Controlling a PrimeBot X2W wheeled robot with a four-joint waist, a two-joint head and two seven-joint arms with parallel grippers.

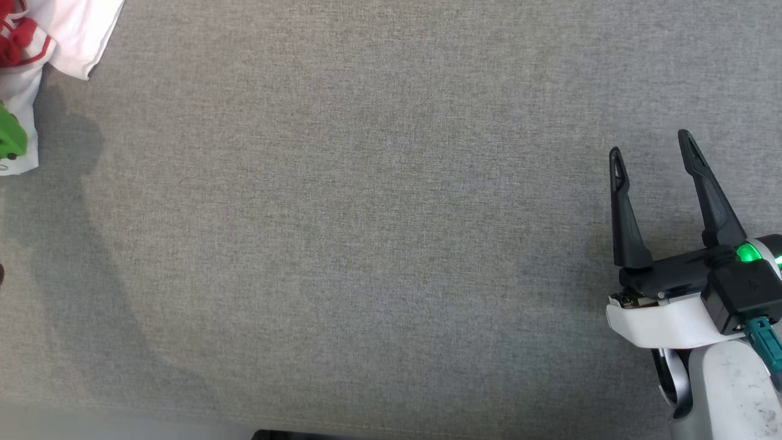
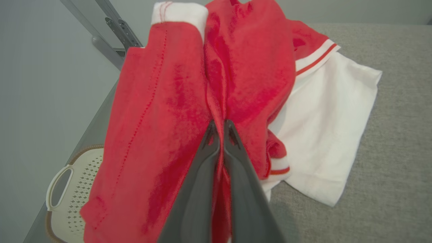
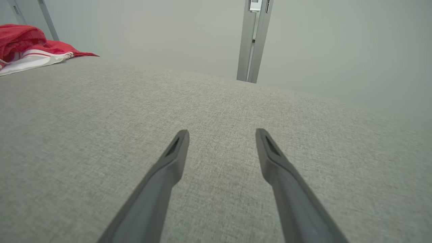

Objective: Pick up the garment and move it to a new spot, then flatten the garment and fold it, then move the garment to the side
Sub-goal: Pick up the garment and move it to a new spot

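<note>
Red-and-white garment (image 2: 162,111) bunched at the left edge of the grey fabric-covered table (image 2: 388,135), in the upper left corner of the head view. Red body gathered in deep folds, a white-cuffed sleeve at the top of the left wrist view, a white panel with a red stripe spread flat on the grey cloth beside it. Pinched at a central red crease by the left gripper (image 2: 220,123), fingers clenched tight together on the fabric, red cloth bulging on both sides of them. Beyond the table edge, lower down, a pale perforated basket (image 2: 72,202) with a loop handle and a brown rim. Behind the garment, a slanting grey metal post (image 2: 114,30) against a plain pale wall. Well apart, at the lower right of the head view, the right gripper (image 1: 651,143): fingers spread wide, grasping nothing, low over bare grey cloth, green light glowing at its wrist.
</note>
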